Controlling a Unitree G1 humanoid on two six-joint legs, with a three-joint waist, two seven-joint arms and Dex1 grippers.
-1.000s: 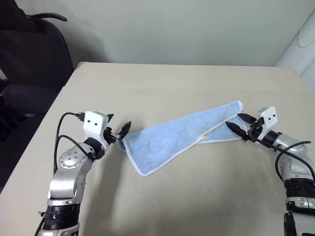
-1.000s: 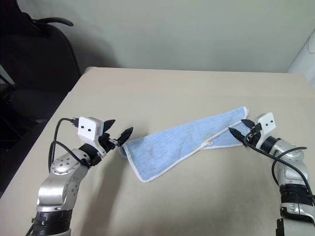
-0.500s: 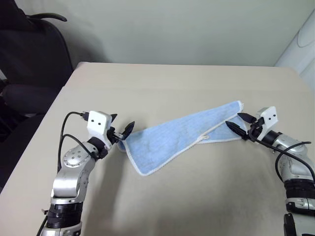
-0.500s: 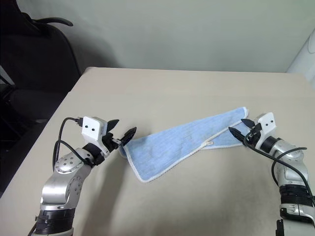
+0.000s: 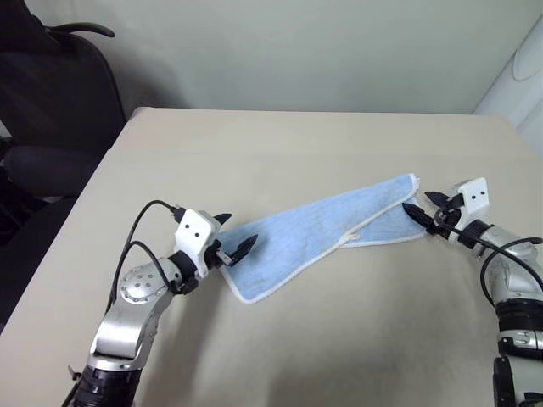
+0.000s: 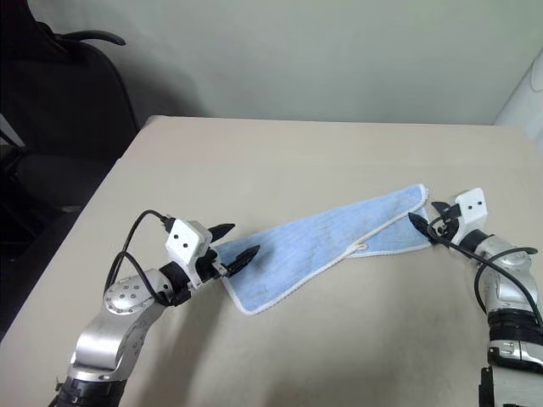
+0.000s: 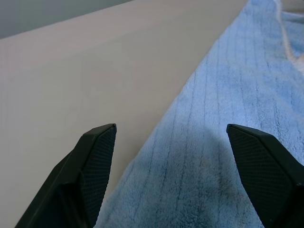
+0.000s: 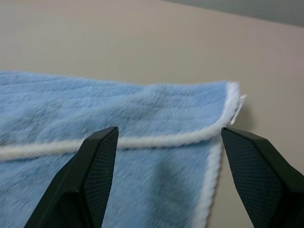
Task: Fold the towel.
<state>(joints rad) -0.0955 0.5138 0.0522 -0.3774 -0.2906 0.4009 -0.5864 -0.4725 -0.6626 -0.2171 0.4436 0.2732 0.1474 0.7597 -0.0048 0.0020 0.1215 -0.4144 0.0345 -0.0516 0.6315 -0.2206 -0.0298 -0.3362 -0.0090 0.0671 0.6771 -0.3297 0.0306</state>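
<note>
The light-blue towel with its white hem lies loosely folded on the beige table, slanting from near left to far right. My left gripper is open, low over the towel's near left end. In the left wrist view, one of its fingers is over bare table and the other over the blue cloth. My right gripper is open at the towel's far right end. In the right wrist view its jaws straddle the hemmed corner, with nothing gripped.
A black office chair stands beyond the table's left edge. A white rounded object is at the far right. Bare tabletop lies in front of and behind the towel.
My left gripper has moved right from just beside the towel's left end to over the cloth. My right gripper has shifted slightly right and away. The towel has not moved.
</note>
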